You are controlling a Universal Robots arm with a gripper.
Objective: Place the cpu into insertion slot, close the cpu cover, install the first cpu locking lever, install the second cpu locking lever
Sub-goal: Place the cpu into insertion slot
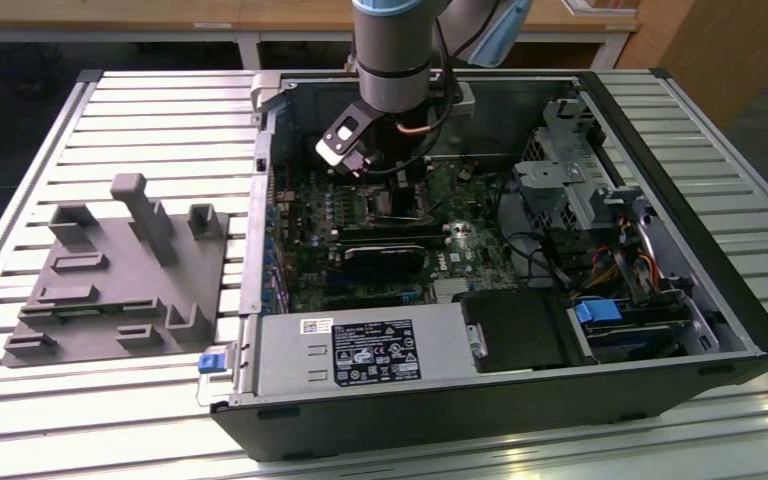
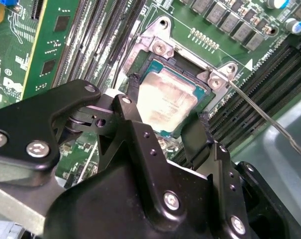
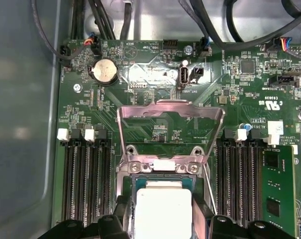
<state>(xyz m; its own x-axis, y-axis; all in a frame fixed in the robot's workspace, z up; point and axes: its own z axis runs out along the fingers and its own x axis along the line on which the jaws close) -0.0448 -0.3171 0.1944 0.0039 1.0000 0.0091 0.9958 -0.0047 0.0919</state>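
Observation:
The cpu (image 2: 165,97), a silvery square chip, sits in or just above the insertion slot (image 2: 160,47) on the green motherboard. My gripper (image 2: 167,105) is over the slot with one black fingertip (image 2: 133,84) on each side of the cpu, open around it. In the first wrist view the cpu (image 3: 162,206) lies between the fingertips (image 3: 123,216), and the cpu cover (image 3: 170,112) stands open and upright behind the slot. A thin wire locking lever (image 2: 264,117) sticks out free beside the slot. In the exterior view the gripper (image 1: 381,195) reaches down into the open computer case.
Black memory slots (image 3: 83,174) flank the socket on both sides. A green card (image 3: 279,194) stands close by. Cables (image 1: 598,265), a drive cage (image 1: 584,170) and the power supply (image 1: 357,350) crowd the case. A grey fixture (image 1: 124,270) sits at the exterior view's left.

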